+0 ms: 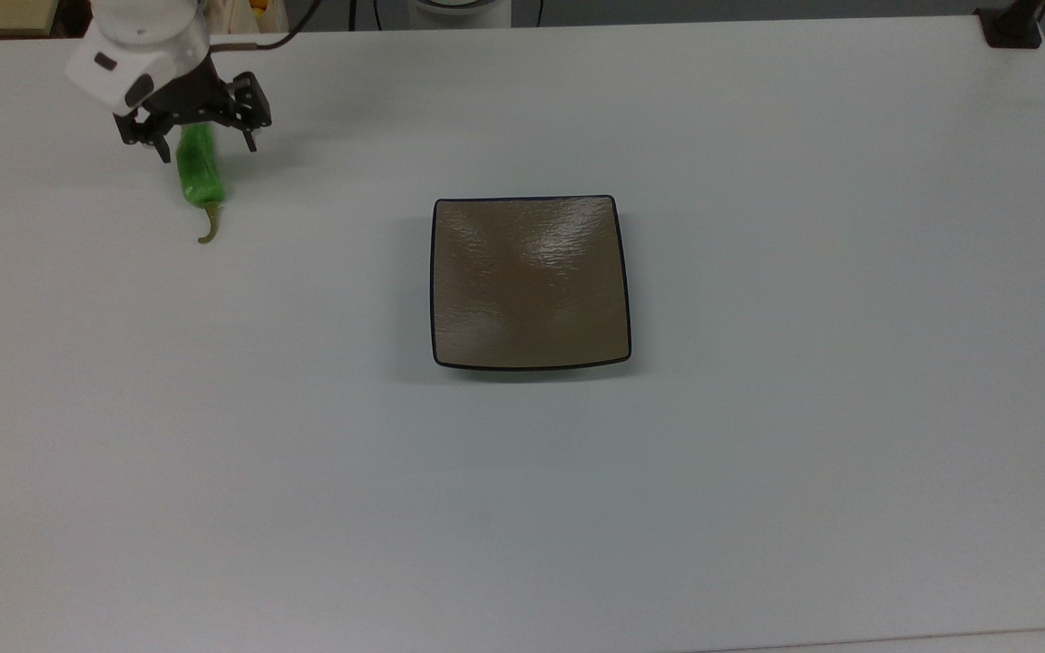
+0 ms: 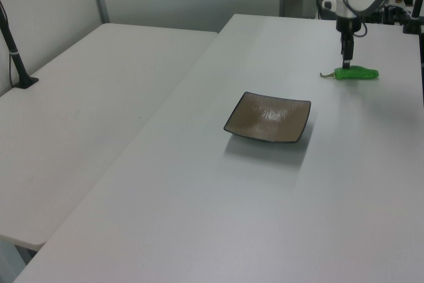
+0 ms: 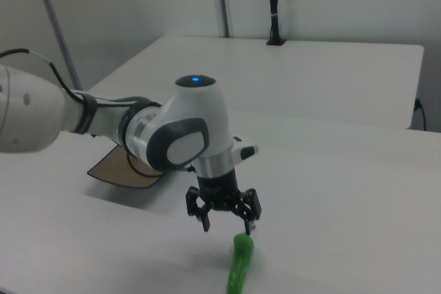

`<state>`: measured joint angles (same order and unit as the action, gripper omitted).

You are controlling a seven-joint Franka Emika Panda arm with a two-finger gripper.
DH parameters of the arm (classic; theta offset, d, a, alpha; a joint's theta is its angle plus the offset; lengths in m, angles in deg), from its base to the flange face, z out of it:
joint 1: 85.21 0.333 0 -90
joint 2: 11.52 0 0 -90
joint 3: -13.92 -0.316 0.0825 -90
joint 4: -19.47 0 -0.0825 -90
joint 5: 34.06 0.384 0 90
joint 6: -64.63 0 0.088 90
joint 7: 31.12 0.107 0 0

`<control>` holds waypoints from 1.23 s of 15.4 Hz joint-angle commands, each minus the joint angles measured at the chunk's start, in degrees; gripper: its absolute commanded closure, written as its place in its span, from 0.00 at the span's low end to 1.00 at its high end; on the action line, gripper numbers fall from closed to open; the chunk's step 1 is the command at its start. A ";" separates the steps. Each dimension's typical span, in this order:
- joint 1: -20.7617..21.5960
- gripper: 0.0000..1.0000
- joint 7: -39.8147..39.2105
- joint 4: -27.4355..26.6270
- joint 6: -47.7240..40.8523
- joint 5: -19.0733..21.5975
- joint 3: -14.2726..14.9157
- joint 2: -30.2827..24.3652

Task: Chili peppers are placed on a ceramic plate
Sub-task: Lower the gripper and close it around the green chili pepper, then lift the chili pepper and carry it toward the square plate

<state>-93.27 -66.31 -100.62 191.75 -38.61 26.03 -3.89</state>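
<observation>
1. Jaws spread wide: the gripper [image 1: 206,148] hangs open over the blunt end of the chili pepper [image 1: 197,172], one finger to each side of it in the top view, gripping nothing.
2. At the top view's far left, the chili pepper lies flat on the white surface [image 1: 758,499], its thin curved stem pointing toward the bottom of the top view.
3. Toward the middle of the top view, the ceramic plate [image 1: 530,283] sits square and bare, well apart from the pepper.
4. From the left view, the gripper [image 2: 347,64] points straight down, just above the pepper [image 2: 356,73].
5. From the right view, the open fingers [image 3: 204,221] stand just over the pepper's far end, with the plate [image 3: 122,168] partly behind the arm.
</observation>
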 commanded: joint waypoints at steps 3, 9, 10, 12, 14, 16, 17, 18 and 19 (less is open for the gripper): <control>-1.95 0.00 -1.28 -0.05 1.29 -2.65 0.02 4.23; -2.74 0.52 -5.15 0.21 1.38 -2.91 0.02 4.85; -2.74 0.59 -5.15 0.21 1.38 -2.83 0.02 4.85; -2.74 0.69 -5.24 0.39 1.29 -2.83 0.02 4.85; -2.74 0.72 -5.24 0.65 1.29 -2.74 0.02 4.76; -2.66 0.72 -4.80 2.14 0.68 -2.04 0.02 4.67; -2.39 0.72 -4.45 2.75 0.41 -1.69 0.02 4.50; -2.04 0.72 -4.10 3.37 -0.03 -1.60 0.02 4.50; -1.26 0.72 -2.79 4.07 -0.81 -1.25 0.02 4.50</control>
<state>-95.65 -70.37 -98.02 192.03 -40.55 26.04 1.17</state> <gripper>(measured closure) 0.656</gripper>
